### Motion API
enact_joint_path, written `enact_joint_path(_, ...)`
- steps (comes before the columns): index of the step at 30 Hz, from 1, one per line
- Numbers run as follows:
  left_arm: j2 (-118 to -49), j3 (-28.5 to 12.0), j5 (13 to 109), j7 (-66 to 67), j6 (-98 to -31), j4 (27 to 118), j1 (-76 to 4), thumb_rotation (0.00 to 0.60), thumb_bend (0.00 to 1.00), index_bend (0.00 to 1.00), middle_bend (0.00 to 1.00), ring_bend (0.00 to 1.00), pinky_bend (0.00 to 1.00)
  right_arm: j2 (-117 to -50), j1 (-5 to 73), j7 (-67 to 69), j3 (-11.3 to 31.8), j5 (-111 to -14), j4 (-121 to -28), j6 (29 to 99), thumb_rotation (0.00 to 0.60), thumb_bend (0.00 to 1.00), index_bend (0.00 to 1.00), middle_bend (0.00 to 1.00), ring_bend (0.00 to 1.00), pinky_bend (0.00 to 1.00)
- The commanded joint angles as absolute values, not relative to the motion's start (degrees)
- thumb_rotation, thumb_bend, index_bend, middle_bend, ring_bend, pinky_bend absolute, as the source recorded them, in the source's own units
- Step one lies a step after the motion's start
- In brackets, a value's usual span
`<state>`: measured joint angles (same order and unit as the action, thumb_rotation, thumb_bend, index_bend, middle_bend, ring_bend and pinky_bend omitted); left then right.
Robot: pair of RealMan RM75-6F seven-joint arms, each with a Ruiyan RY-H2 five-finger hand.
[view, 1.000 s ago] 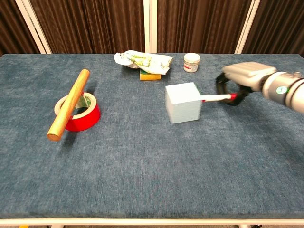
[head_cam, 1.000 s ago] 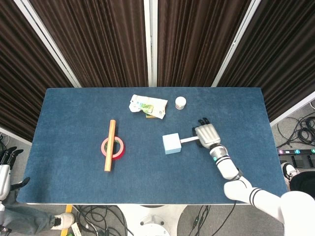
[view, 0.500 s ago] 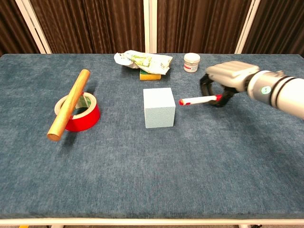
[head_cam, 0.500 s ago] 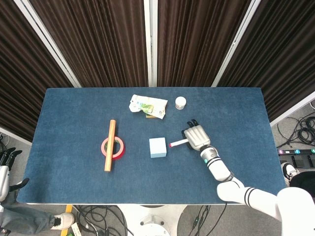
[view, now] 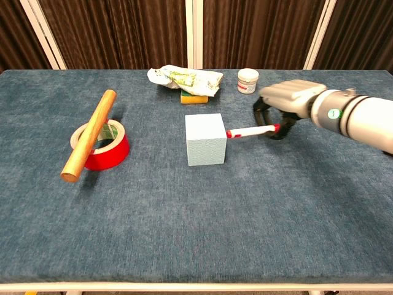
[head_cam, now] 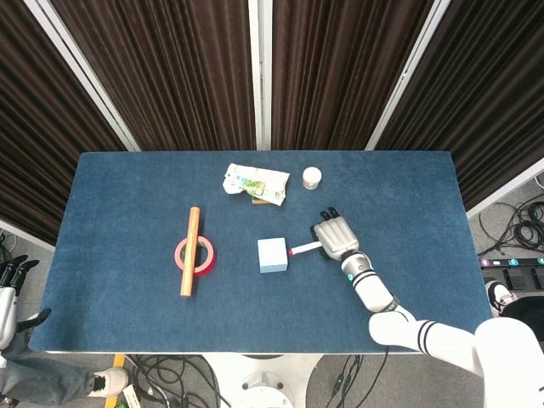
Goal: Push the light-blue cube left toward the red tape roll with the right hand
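The light-blue cube (head_cam: 272, 255) (view: 206, 139) stands upright near the middle of the blue table. My right hand (head_cam: 334, 238) (view: 284, 106) hovers just to its right. A white marker with a red tip (view: 245, 131) reaches out to the cube's right face, and the hand's fingers are curled in. They hold the marker. The red tape roll (head_cam: 209, 255) (view: 110, 153) lies flat to the left of the cube, with a gap between them. A wooden dowel (head_cam: 190, 251) (view: 90, 134) rests across it. My left hand (head_cam: 12, 274) hangs off the table's left edge, holding nothing.
A crumpled snack packet (head_cam: 255, 183) (view: 184, 78) lies on a yellow sponge (view: 194, 98) at the back of the table. A small white jar (head_cam: 312, 178) (view: 248, 80) stands beside them. Bare blue cloth (view: 196, 221) covers the front half.
The cube slid left toward the tape roll during the first half second and has stood still since. My right hand followed it left, bringing the marker's tip back up to the cube.
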<state>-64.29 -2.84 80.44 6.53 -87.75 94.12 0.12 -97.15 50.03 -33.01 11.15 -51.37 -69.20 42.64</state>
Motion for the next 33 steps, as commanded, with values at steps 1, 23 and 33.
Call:
enact_joint_path(1,-64.36,-2.84,80.43,6.47,-87.8,94.04,0.17,0.6,0.16,0.26,0.25,0.16,0.17,-98.97,52.26,-35.2,11.97,-49.08,-69.07,42.54,0.6,0.46,0.58,0.49,0.12,0.08)
enact_joint_path(23,-64.57,-2.92,80.3,5.73,-88.13,93.4,0.7,0.6,0.16,0.26,0.25,0.16,0.17,-104.15,63.08,-47.69,12.64,-35.61,-72.06,47.31,0.6,0.46,0.58,0.49,0.12,0.07)
enact_joint_path(33,-64.72,-3.46,81.14,6.13,-87.71,93.83,-0.31,0.6,0.16,0.26,0.25,0.16,0.17,-89.34,54.25,-41.19,6.39,-42.18,-80.14,51.37,0.6,0.45,0.59,0.49,0.12,0.07)
